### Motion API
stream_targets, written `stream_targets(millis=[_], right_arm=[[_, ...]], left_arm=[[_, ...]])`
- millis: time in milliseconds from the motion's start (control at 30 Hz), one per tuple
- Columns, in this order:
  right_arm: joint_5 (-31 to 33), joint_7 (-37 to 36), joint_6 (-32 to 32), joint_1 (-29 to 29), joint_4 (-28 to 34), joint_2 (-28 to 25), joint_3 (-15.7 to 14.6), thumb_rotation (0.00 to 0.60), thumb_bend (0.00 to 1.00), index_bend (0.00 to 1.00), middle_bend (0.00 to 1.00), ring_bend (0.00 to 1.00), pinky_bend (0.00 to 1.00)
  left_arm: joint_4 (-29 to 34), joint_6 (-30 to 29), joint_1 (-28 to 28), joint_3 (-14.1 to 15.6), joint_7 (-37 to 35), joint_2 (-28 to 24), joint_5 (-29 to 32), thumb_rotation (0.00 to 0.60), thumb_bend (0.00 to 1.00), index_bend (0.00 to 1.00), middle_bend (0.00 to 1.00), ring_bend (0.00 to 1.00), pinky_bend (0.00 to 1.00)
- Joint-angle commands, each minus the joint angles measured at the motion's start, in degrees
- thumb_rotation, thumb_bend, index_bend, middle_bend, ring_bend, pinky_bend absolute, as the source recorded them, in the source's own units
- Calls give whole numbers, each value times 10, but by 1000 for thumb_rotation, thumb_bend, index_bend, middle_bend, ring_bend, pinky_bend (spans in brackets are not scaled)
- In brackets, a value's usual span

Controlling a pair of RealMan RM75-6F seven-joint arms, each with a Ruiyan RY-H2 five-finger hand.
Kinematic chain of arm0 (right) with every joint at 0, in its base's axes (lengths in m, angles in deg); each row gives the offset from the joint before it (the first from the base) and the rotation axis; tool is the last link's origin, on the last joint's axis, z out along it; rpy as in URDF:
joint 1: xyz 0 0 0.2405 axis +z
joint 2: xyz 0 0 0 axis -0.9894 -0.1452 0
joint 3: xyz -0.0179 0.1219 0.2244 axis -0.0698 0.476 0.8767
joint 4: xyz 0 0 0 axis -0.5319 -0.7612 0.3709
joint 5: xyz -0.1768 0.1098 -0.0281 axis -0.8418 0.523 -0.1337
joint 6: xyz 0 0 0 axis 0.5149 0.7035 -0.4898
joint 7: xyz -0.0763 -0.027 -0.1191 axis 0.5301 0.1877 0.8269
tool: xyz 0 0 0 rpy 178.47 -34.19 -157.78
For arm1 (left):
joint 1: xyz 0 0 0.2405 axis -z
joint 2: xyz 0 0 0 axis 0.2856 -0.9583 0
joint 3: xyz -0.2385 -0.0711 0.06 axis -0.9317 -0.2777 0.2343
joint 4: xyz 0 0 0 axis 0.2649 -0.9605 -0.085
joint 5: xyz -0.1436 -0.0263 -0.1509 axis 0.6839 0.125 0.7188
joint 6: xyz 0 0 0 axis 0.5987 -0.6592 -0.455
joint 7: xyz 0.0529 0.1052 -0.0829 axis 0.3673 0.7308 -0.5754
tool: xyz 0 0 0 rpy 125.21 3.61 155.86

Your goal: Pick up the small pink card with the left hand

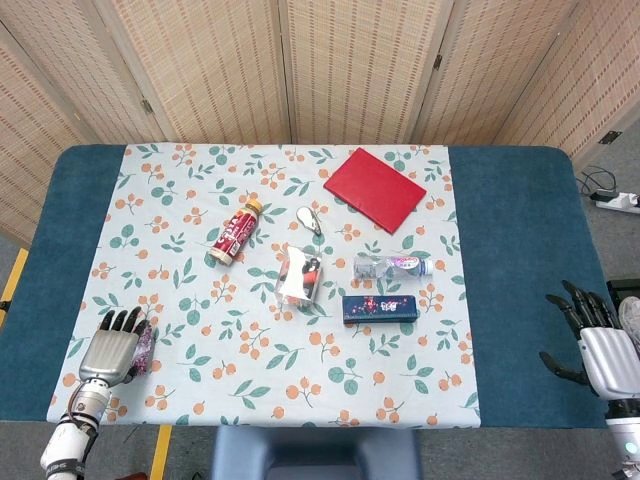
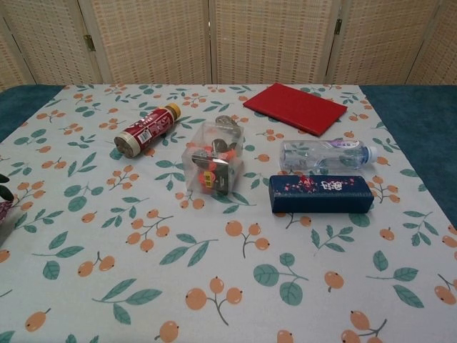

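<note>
Head view shows the metal-backed, dark-fingered left hand (image 1: 107, 348) at the lower left of the frame, holding the small pink glittery card (image 1: 144, 347) pinched along its right side, fingers extended. By my reading the grasp is made and the lift underway; next comes raising it steadily. Lower right, the right hand (image 1: 597, 346) hangs with fingers spread, holding nothing.

Lab: robot table (image 1: 520, 260), folding screens (image 1: 330, 60)
</note>
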Motion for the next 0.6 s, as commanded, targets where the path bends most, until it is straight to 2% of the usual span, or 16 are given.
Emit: stream_targets(millis=[33, 600], right_arm=[[0, 1, -2, 1, 1, 0, 0, 600, 270, 149, 45, 16, 0], [0, -6, -5, 5, -5, 1, 0, 600, 270, 149, 45, 15, 0]], left_arm=[[1, 3, -4, 1, -7, 2, 8, 600, 352, 182, 0, 0, 0], [24, -22, -15, 3, 11, -4, 45, 600, 352, 185, 0, 0, 0]])
